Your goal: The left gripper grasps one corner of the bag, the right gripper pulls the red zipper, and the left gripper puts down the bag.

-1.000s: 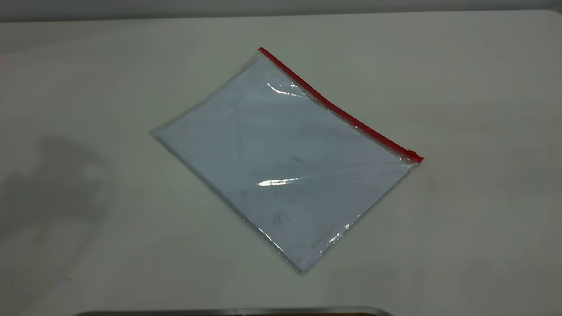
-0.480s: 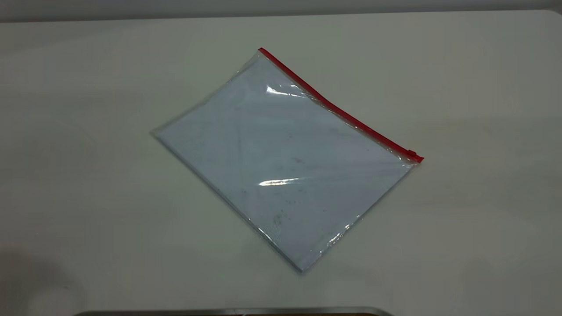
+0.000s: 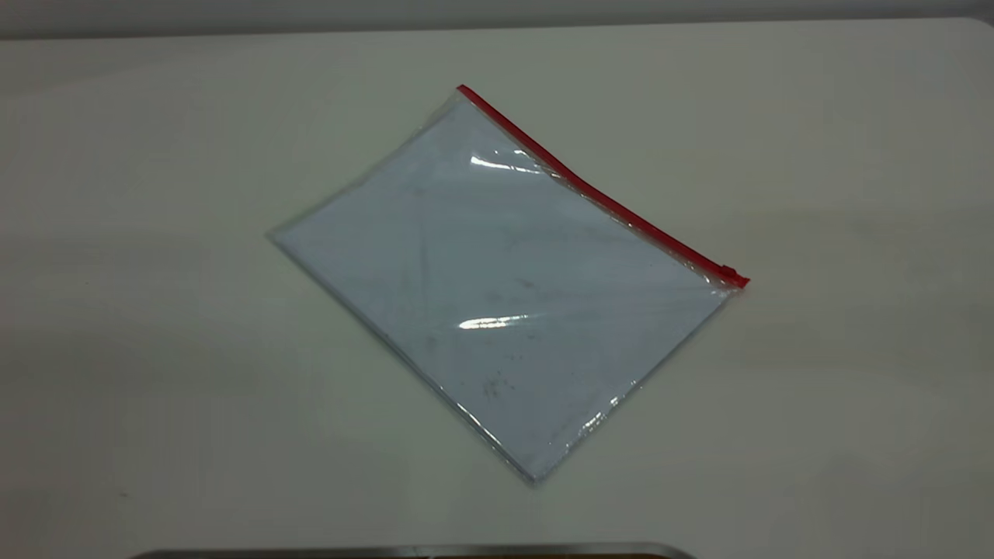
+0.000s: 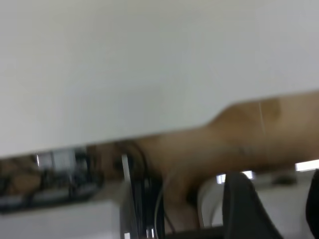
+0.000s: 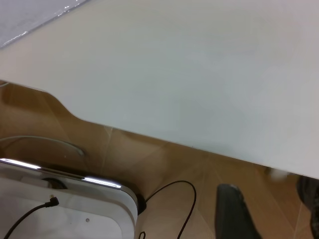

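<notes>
The bag [image 3: 497, 295] lies flat on the white table [image 3: 155, 349], turned like a diamond. The red zipper [image 3: 598, 194] runs along its far right edge, with the slider tab [image 3: 728, 272] at the right corner. Neither gripper shows in the exterior view. In the left wrist view my left gripper [image 4: 279, 209] is open and empty, out beyond the table's edge. In the right wrist view my right gripper [image 5: 271, 209] is open and empty, also off the table's edge, with a corner of the bag [image 5: 25, 15] far off.
A grey metal-rimmed object [image 3: 411, 551] shows at the near edge of the exterior view. Below the table, the right wrist view shows a white device [image 5: 75, 204] with a black cable [image 5: 169, 199] on a wooden floor.
A dark shadow at the table's left slid down toward the near left corner and is gone now. The bag has not moved.
</notes>
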